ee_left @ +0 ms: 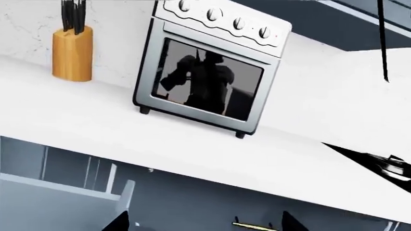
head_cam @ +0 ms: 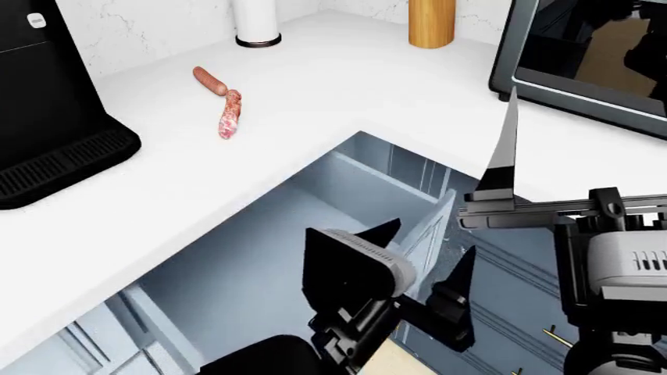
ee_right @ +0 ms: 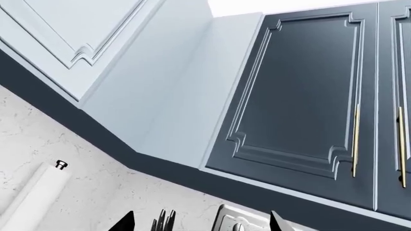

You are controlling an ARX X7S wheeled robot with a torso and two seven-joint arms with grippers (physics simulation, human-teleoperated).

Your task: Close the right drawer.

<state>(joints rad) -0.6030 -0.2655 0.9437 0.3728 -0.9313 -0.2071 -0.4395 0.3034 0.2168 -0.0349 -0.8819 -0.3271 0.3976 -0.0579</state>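
The right drawer stands pulled open under the white counter's inner corner. It is a deep light blue-grey box, and its moulded front is seen edge-on. My left gripper is open and hovers just outside that front, holding nothing. In the left wrist view the left gripper shows only two dark tips wide apart, with the drawer's box beside them. My right gripper is open, raised above the counter and facing the upper cabinets. One of its fingers points straight up.
On the white counter are a toaster oven, a knife block, two sausages, a black machine and a paper towel roll. A darker drawer's brass handle is beside my left gripper. A cooktop is further along.
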